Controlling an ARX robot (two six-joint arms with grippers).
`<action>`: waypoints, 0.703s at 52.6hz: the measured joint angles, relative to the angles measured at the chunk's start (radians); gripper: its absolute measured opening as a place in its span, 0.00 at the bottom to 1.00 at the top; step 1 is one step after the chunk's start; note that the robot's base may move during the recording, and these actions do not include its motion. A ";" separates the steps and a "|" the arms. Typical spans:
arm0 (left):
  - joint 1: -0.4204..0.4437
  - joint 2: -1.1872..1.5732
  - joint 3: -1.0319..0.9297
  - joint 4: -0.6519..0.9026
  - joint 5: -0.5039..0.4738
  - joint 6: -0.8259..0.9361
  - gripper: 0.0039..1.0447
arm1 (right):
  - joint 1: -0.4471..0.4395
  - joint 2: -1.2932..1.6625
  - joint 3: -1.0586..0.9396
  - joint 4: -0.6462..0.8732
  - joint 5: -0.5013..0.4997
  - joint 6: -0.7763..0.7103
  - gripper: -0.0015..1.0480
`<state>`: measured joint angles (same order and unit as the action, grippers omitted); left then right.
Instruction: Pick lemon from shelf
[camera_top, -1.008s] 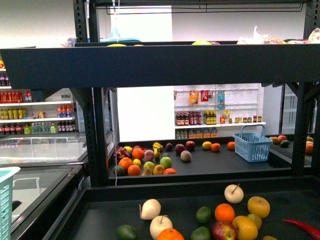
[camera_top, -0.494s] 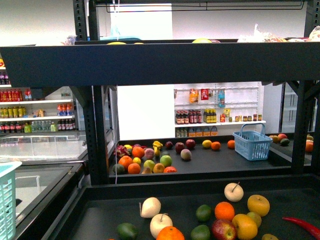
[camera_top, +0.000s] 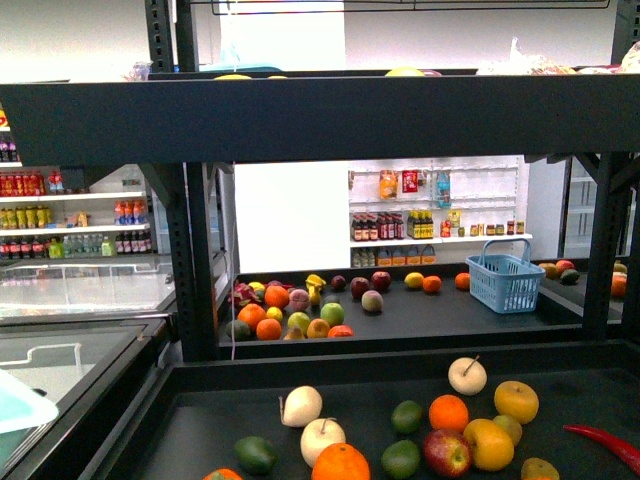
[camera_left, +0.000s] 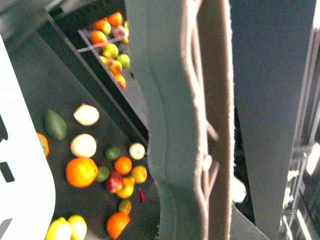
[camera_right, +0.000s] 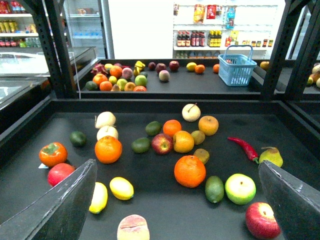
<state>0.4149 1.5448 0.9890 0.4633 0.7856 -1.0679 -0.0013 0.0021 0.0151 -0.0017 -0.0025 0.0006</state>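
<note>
Front view: shelf (camera_top: 300, 125) is seen as a black frame with dark, rimmed tray tiers; mixed fruit is scattered on the near tier.

Right wrist view: right gripper (camera_right: 177, 164) is shown with fingers spread wide, nothing held; lemon (camera_right: 121, 188) is seen lying loose on the near tier, towards its front; small, bright yellow, oval, smooth rind; just beside a longer yellow fruit (camera_right: 99, 197), near a big orange (camera_right: 108, 149), touching neither.

Left wrist view: left gripper (camera_left: 197, 125) fills the frame; fingers are seen pressed close together, a basket's handle between them; the fruit tier is visible beyond.
</note>
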 joint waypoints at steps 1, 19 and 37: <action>-0.010 -0.013 -0.010 0.002 0.012 0.006 0.08 | 0.000 0.000 0.000 0.000 0.000 0.000 0.93; -0.228 -0.098 -0.143 0.057 0.138 0.071 0.08 | 0.000 0.000 0.000 0.000 0.000 0.000 0.93; -0.478 -0.069 -0.158 0.157 0.130 0.080 0.07 | 0.000 0.000 0.000 0.000 0.000 0.000 0.93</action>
<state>-0.0635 1.4761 0.8310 0.6201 0.9154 -0.9878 -0.0013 0.0021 0.0151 -0.0017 -0.0025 0.0006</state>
